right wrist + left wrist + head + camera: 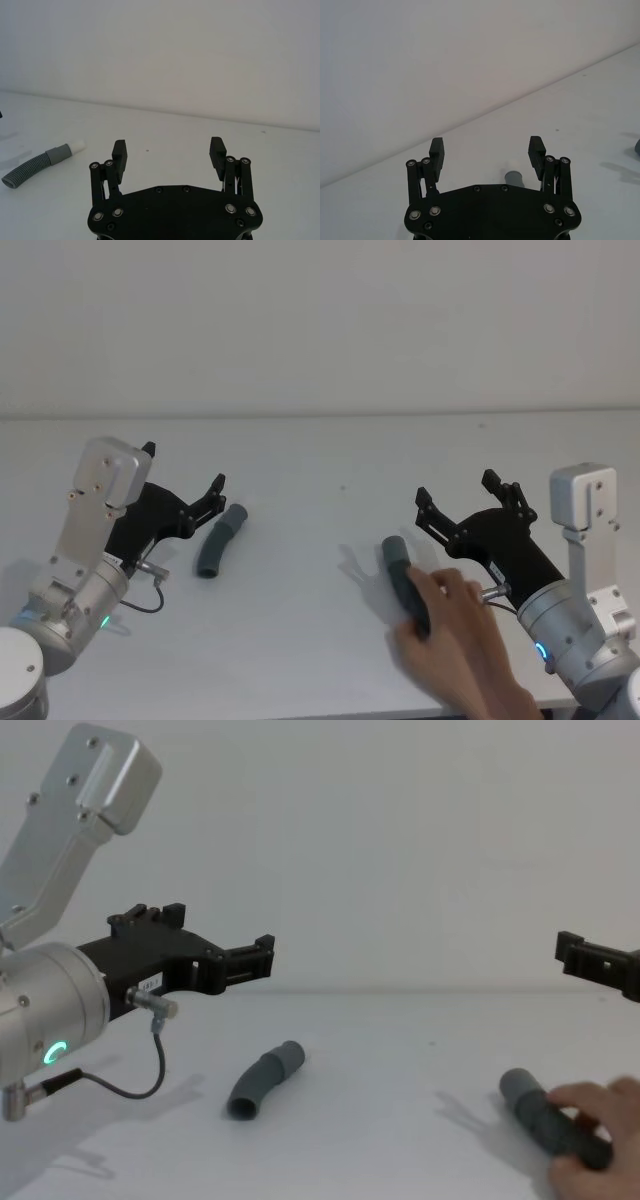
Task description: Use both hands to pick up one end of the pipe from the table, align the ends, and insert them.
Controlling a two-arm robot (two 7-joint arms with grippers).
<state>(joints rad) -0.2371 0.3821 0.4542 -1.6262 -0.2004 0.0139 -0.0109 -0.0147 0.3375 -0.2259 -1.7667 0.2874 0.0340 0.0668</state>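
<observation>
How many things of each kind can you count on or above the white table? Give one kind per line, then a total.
Pipe pieces: 2 (left pipe piece, right pipe piece)
Grippers: 2 (left gripper, right gripper), fingers open
Human hands: 1 (hand on the right pipe piece)
Total: 5

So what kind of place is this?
Probably a robot lab or test bench. A black slim-fingered left end effector and a matching right end effector on silver arms hang open above a plain white table with a bare white wall behind. A dark grey bent pipe piece lies on it.
</observation>
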